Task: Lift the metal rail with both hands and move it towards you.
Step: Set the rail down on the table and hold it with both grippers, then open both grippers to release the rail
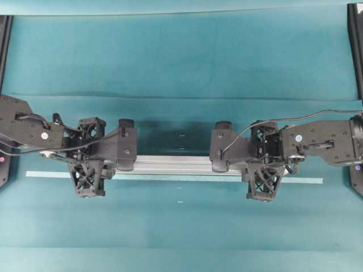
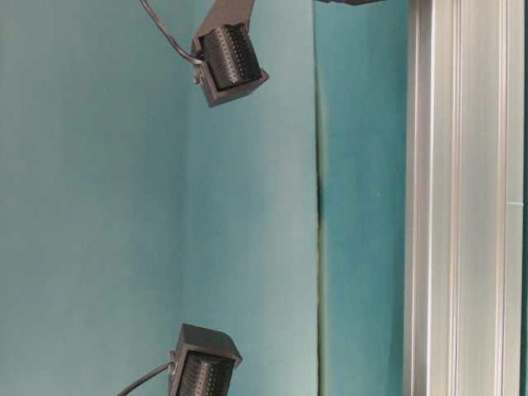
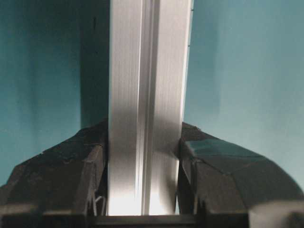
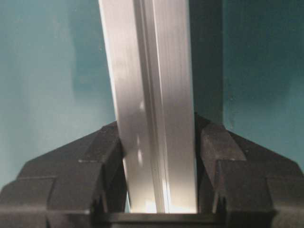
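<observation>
You see a pale tape strip (image 1: 306,180) on the teal cloth (image 1: 181,56) beneath; the metal rail (image 1: 173,165) is clamped by your left gripper (image 1: 126,164) and right gripper (image 1: 219,165).

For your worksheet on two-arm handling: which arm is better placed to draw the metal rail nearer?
Neither alone. The left gripper and right gripper each have fingers closed on the metal rail, spaced about evenly around its middle, so both should probably move together.
</observation>
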`<state>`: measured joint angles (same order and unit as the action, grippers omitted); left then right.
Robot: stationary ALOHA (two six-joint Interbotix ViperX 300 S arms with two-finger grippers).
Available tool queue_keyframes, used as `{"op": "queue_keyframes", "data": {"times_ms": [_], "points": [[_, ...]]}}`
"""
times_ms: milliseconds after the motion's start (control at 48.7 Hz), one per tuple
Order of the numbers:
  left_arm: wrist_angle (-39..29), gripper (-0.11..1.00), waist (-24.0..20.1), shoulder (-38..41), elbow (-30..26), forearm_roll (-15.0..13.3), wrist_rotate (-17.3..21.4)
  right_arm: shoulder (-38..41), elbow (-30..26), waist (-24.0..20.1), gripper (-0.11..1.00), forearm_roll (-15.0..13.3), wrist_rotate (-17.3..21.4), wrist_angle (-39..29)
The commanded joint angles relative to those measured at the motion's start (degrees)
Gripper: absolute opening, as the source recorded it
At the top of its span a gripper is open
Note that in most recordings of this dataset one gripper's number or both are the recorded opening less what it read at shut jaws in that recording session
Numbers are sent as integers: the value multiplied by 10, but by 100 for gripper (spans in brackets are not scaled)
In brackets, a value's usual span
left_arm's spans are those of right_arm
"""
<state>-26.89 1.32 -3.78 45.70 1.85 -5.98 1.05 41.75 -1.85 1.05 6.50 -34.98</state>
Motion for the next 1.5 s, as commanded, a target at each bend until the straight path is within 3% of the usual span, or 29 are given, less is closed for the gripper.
{"op": "queue_keyframes", "data": {"times_ms": [0,945,986,1109,1150,1212,1335,1397,1479], "points": [[7,29,-2,-2,-2,-2,-11,3,-3,-5,37,5,3,3],[52,29,-2,9,9,-2,-11,11,4,9,37,4,5,18],[52,33,-2,9,10,-2,-12,11,4,9,37,4,5,18],[52,66,-2,9,10,-2,-12,11,4,10,37,4,7,19],[53,75,-2,8,10,-2,-11,11,4,11,42,5,8,19],[54,83,0,9,10,-2,-8,10,4,11,59,5,11,17],[54,84,1,8,11,-2,-9,10,4,11,92,4,19,19],[54,84,1,7,11,-2,-10,10,5,11,99,3,19,20],[54,85,1,7,11,-2,-10,9,5,11,100,3,20,22]]}}
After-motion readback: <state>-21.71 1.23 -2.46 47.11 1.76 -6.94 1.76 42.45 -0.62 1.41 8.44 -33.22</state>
